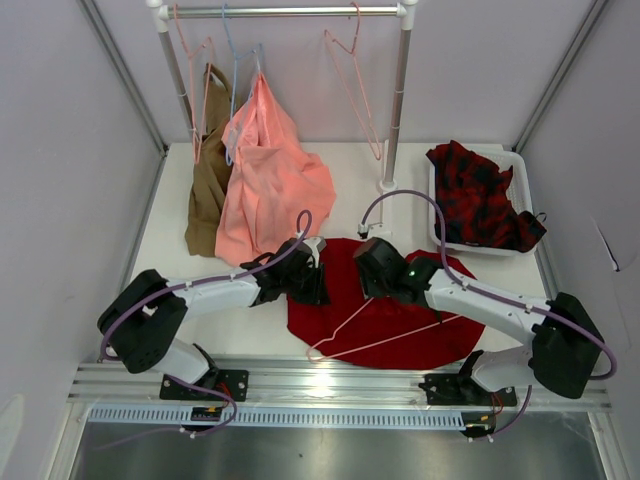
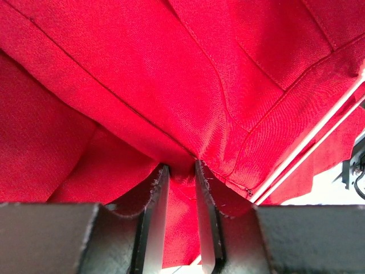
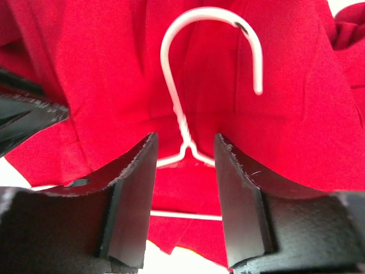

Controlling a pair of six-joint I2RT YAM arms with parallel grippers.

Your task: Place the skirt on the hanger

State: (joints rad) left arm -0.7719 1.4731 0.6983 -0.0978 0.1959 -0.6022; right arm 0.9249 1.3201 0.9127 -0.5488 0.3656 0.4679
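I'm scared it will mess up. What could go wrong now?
1. The left gripper pinches only a small fold of the skirt, so the cloth might slip out when lifted.
2. The right gripper is open around the thin neck of the hanger. Closing off-centre could miss the wire or push it away.
3. The hanger lies on the skirt, so cloth might get grabbed too.

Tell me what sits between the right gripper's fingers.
The hanger's twisted neck, just below its hook, with the skirt behind it. The right gripper straddles the neck, jaws open either side of it. The right wrist view shows this.
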